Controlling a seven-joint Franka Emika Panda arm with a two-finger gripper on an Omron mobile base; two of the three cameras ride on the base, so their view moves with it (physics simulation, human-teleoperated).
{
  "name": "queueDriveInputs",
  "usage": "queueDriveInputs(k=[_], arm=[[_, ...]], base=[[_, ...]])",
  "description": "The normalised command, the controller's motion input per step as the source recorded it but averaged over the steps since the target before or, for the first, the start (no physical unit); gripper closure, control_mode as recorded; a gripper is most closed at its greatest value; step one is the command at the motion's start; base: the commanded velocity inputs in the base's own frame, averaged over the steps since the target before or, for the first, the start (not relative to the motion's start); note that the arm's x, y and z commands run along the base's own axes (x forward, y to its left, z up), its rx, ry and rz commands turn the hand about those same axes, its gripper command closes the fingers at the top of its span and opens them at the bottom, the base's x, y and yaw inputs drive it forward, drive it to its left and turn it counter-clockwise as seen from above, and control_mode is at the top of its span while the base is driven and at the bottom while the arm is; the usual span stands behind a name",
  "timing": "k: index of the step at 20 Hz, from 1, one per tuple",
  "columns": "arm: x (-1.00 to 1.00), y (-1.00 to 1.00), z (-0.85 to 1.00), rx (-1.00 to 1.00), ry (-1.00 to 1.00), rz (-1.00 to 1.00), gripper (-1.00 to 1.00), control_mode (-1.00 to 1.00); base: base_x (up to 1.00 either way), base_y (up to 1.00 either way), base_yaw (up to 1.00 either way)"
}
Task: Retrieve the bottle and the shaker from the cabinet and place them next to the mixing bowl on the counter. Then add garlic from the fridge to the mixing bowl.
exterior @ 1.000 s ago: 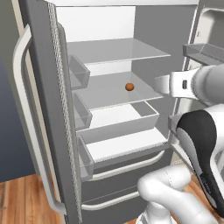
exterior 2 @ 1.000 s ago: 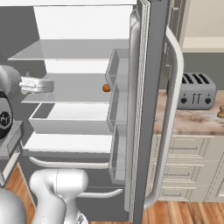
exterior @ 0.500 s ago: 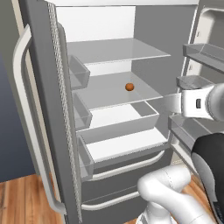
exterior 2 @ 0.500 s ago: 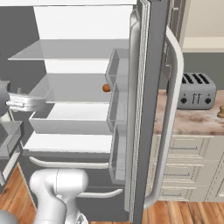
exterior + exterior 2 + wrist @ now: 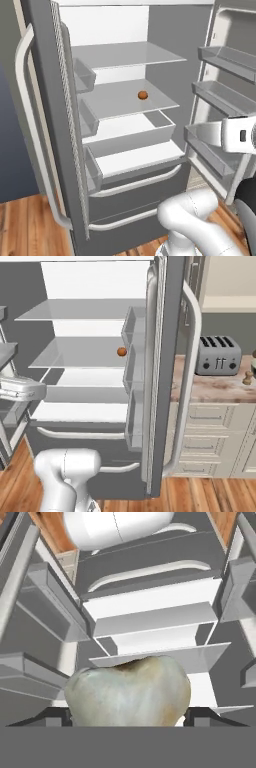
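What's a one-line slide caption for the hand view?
Gripper holds the garlic between its fingertips, looking into the open fridge with its white shelves.

This is a home kitchen, rendered rather than filmed. A tall grey steel fridge (image 5: 125, 125) stands open across the left base view, with white shelves and clear door bins. At right in the right base view, a marble worktop (image 5: 215, 388) carries a 4-slot toaster (image 5: 216, 354) over cream drawers (image 5: 202, 428). Wood plank flooring (image 5: 27, 227) runs along the bottom.
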Motion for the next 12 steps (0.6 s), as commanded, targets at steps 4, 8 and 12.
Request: queueDriveInputs(k=[4, 8, 12], arm=[[0.0, 0.0, 0.0, 0.0, 0.0, 0.0, 1.0, 1.0], [0.0, 0.0, 0.0, 0.0, 0.0, 0.0, 1.0, 1.0], [0.0, 0.0, 0.0, 0.0, 0.0, 0.0, 1.0, 1.0]], base=[[-0.34, -0.2, -0.01], [-0.18, -0.59, 0.0], [-0.36, -0.74, 0.04]])
